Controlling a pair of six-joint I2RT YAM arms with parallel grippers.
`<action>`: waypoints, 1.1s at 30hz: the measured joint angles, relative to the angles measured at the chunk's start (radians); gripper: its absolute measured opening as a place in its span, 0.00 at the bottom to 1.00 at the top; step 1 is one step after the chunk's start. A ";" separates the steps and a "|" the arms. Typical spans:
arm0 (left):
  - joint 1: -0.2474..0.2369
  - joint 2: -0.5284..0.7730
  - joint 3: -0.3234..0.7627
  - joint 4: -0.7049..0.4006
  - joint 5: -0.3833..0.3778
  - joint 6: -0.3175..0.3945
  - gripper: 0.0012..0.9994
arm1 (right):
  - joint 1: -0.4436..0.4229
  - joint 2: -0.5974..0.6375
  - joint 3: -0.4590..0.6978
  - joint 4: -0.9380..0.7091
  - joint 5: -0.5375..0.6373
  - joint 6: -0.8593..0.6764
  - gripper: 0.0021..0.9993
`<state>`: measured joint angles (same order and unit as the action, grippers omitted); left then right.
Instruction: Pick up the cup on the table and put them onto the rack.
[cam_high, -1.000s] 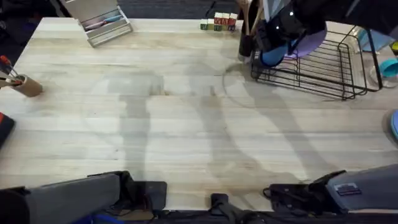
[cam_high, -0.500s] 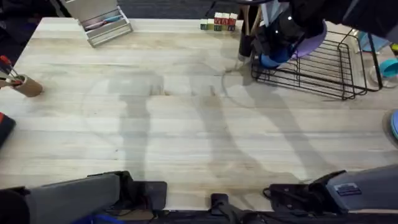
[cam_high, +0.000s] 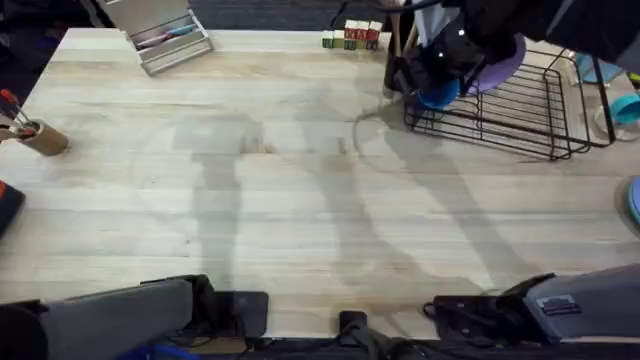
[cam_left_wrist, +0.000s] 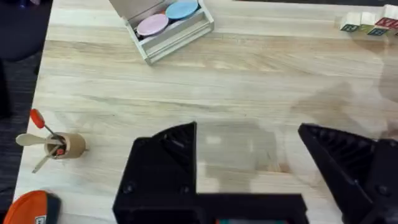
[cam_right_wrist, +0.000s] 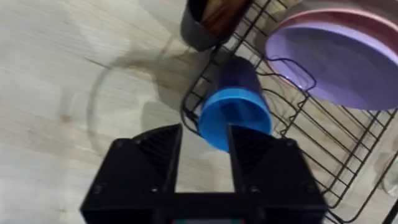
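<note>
One light blue cup (cam_right_wrist: 233, 118) is being let go by my right claw (cam_right_wrist: 204, 148), mouth toward me, over the rack's (cam_high: 520, 120) near-left corner.

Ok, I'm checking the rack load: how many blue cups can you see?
1: a blue cup at the corner of the rack nearest the table's middle. Its darker far part may be a second cup nested behind; I cannot tell.

Left hand (cam_left_wrist: 249, 180): black fingers spread apart, nothing between them. Pale wooden worktop (cam_left_wrist: 261, 81). Greyish wooden box (cam_left_wrist: 171, 28) holding a pink disc (cam_left_wrist: 152, 23) and a blue disc (cam_left_wrist: 182, 9). Brown pen holder (cam_left_wrist: 67, 145) with utensils. Lettered blocks (cam_left_wrist: 367, 25) at far corner
</note>
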<state>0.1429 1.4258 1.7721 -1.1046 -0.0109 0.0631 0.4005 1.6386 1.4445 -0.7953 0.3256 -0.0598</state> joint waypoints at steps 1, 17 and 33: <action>0.000 0.000 0.000 0.000 0.000 0.000 0.99 | 0.007 -0.001 0.000 -0.003 0.000 0.000 0.45; 0.000 0.000 0.000 -0.001 0.000 0.000 0.99 | 0.080 -0.229 0.000 -0.165 0.000 -0.004 0.99; -0.043 -0.159 0.001 -0.025 0.045 0.000 0.99 | 0.070 -0.616 0.000 -0.216 0.000 0.116 0.99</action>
<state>0.1004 1.2665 1.7729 -1.1292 0.0343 0.0628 0.4702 1.0222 1.4441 -1.0110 0.3253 0.0562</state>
